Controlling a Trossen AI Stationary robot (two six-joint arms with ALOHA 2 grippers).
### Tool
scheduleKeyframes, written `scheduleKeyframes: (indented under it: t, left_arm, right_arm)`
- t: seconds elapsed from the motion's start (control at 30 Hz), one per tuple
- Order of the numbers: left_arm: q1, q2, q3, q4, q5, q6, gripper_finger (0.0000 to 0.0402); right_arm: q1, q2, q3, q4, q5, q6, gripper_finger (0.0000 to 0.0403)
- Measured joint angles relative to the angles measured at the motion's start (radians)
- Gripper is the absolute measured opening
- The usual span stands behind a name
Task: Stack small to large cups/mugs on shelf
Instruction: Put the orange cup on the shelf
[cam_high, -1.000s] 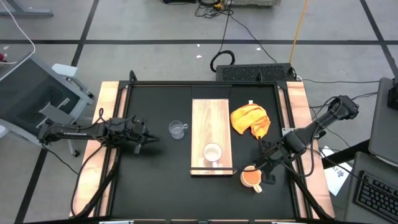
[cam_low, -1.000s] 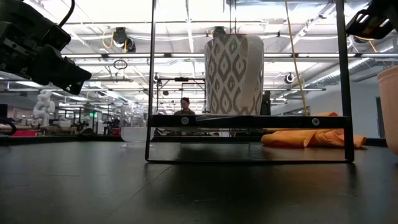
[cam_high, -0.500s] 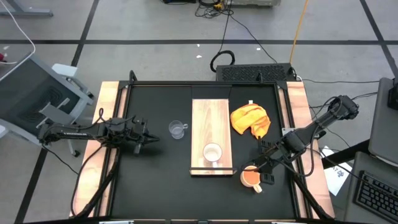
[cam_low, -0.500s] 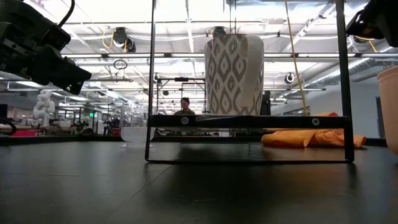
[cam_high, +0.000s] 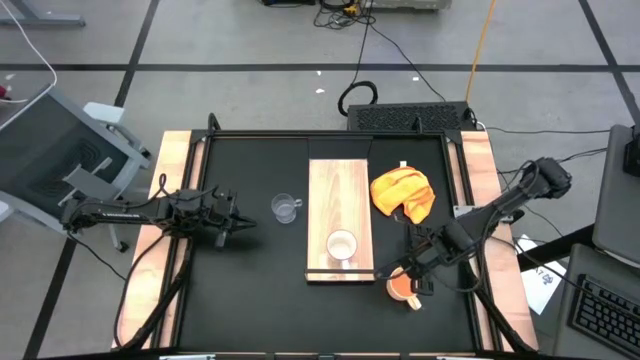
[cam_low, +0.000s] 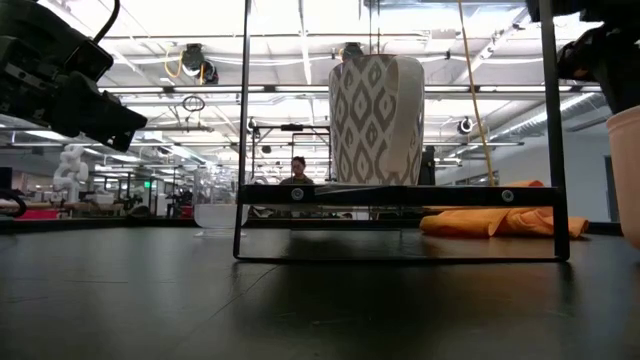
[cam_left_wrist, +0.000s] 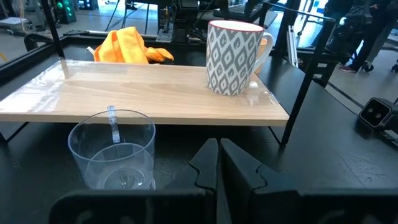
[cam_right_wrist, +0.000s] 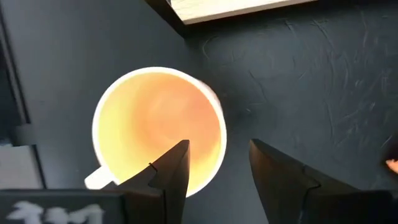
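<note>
Hovering over the orange-yellow mug (cam_high: 404, 287), the right gripper (cam_high: 410, 276) has its fingers apart, one above the mug's inside and one outside the rim, as the right wrist view shows; the high view gives only a dark arm covering part of the mug. This mug stands on the black tabletop (cam_high: 250, 290) at about 5 o'clock, just beside the lip end of the shelf (cam_high: 338, 195).

The left gripper (cam_high: 238, 226) waits at 9 o'clock with its fingers together. Its wrist view shows the clear glass cup (cam_left_wrist: 112, 149) close in front of it on the tabletop, and the white patterned mug (cam_left_wrist: 233, 57) upright on the shelf. From above, this mug (cam_high: 341, 245) looks only like a white circle; the grey diamond pattern is seen only in the low view and the left wrist view.

An orange-yellow cloth (cam_high: 404, 193) lies at 2 o'clock, beside the shelf. In the low view, a large hall with ceiling lights is behind the table, and a person (cam_low: 297, 170) is far away.
</note>
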Motion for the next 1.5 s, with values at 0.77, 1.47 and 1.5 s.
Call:
scheduleKeyframes:
  t: [0.77,1.47,1.5]
  left_arm:
    - [0.0,0.0,0.0,0.0,0.0,0.002,0.0021]
    - [0.0,0.0,0.0,0.0,0.0,0.003,0.0021]
    - [0.0,0.0,0.0,0.0,0.0,0.003,0.0021]
  right_arm:
    - [-0.004,0.065,0.0,0.063,0.055,-0.436,0.016]
    - [-0.004,0.065,-0.021,0.155,0.047,-0.532,0.016]
    - [-0.004,0.065,-0.026,0.156,0.047,-0.532,0.016]
